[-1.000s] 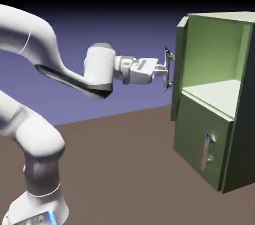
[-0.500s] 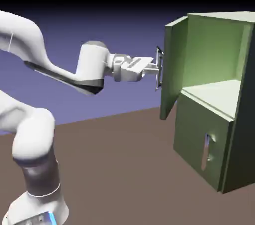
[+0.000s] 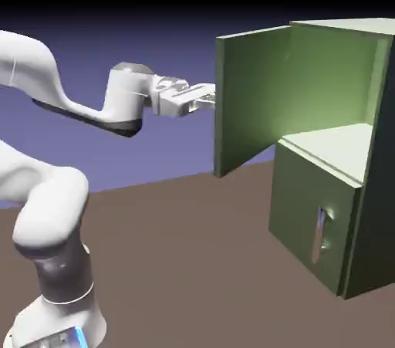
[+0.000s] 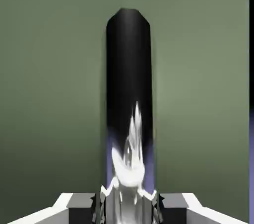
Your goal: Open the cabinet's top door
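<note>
The cabinet (image 3: 332, 161) stands on the desk (image 3: 193, 261) at 3 o'clock of the exterior view. Its top door (image 3: 251, 99) is swung wide open, and the shelf (image 3: 335, 146) inside shows. The hand (image 3: 207, 97) meets the door's outer face at 9 o'clock. In the hand view its fingers (image 4: 74, 205) are clamped on the handle (image 4: 129, 94), which runs toward 12 o'clock.

Side view; hand view against top door (image 4: 54, 79).
</note>
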`<action>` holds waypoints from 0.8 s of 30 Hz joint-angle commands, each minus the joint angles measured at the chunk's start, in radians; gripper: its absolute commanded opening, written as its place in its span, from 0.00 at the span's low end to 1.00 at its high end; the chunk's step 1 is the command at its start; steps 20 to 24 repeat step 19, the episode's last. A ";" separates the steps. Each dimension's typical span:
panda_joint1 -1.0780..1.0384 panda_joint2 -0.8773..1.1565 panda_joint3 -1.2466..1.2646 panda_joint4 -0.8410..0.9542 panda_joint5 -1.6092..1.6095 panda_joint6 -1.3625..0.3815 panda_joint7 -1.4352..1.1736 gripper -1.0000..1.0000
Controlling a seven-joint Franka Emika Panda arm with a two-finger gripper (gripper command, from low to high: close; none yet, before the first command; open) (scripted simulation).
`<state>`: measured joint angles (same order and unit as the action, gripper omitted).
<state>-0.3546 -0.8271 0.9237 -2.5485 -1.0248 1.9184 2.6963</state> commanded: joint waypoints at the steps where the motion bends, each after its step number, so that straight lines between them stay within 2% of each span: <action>1: -0.015 0.012 0.033 0.026 0.028 -0.045 -0.004 0.00; 10: -0.267 0.086 0.357 0.309 0.217 -0.396 -0.029 0.00; 18: -0.548 0.036 0.595 0.567 0.345 -0.611 -0.082 0.00; 19: -0.549 0.036 0.595 0.567 0.345 -0.611 -0.082 1.00; 24: -0.549 0.036 0.595 0.567 0.345 -0.611 -0.082 1.00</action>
